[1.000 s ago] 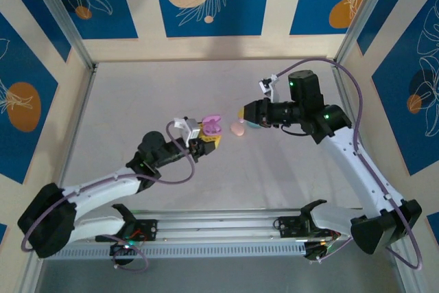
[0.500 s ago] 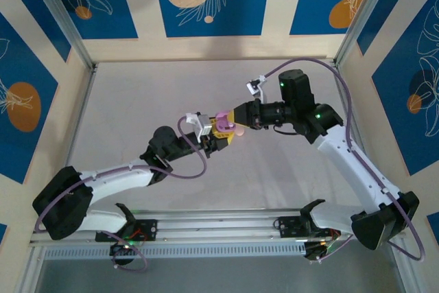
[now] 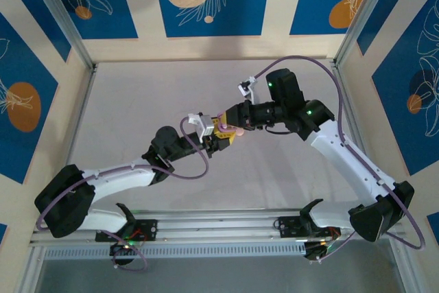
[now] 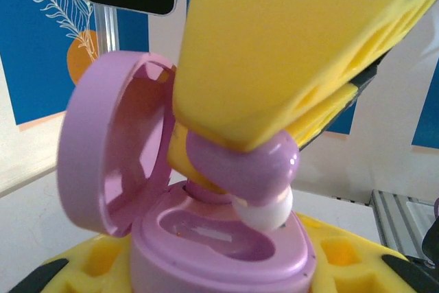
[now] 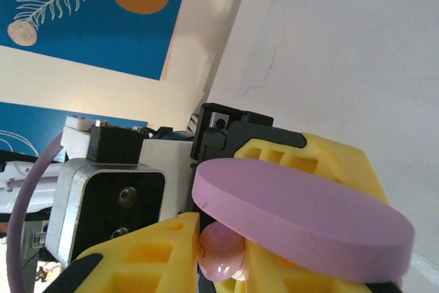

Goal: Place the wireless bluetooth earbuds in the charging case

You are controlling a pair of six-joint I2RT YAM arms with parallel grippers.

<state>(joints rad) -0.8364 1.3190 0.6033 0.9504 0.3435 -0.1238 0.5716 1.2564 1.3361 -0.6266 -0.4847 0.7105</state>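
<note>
The purple charging case (image 4: 219,255) stands with its lid (image 4: 103,162) swung open to the left, and my left gripper (image 4: 219,276) is shut on its base. In my right gripper (image 5: 221,265), shut between its yellow fingers (image 5: 144,252), is a purple earbud (image 5: 221,260). Seen from the left wrist, that earbud (image 4: 236,162) hangs with its white tip just over the case's hollow, at the right rim. From above, the two grippers meet at the table's middle, left gripper (image 3: 219,137) under right gripper (image 3: 229,121). The open lid (image 5: 309,211) lies close over the right gripper's fingers.
A pink oval case (image 3: 239,129) lies on the table just beneath the right gripper. The grey table (image 3: 137,101) is fenced by metal posts and blue patterned walls. The left wrist camera block (image 5: 110,197) sits close in front of the right gripper.
The left gripper carried the open case right and toward the middle. The right gripper swung left with the earbud and now hangs directly over the case.
</note>
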